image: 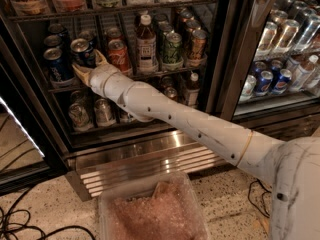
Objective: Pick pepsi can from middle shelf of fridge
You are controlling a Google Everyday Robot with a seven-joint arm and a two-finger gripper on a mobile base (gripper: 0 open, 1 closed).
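Observation:
The fridge (pixel 221 59) stands open before me. On its middle shelf (pixel 155 74) the pepsi can (pixel 54 68), blue with white markings and a silver top, stands at the far left. A darker blue can (pixel 83 52) stands just right of it. My gripper (pixel 88 62) reaches into this shelf on a long white arm. Its tan fingers (pixel 80 73) are closed on either side of the darker blue can's lower part. The gripper is just right of the pepsi can and holds the darker blue can.
A red Coca-Cola can (pixel 119 57), a brown bottle (pixel 146 43) and green cans (pixel 172 49) stand further right on the shelf. More cans (pixel 80 115) fill the lower shelf. A clear bin (pixel 155 211) sits on the floor below. Cables (pixel 20 224) lie at left. A second cooler (pixel 267 81) is at right.

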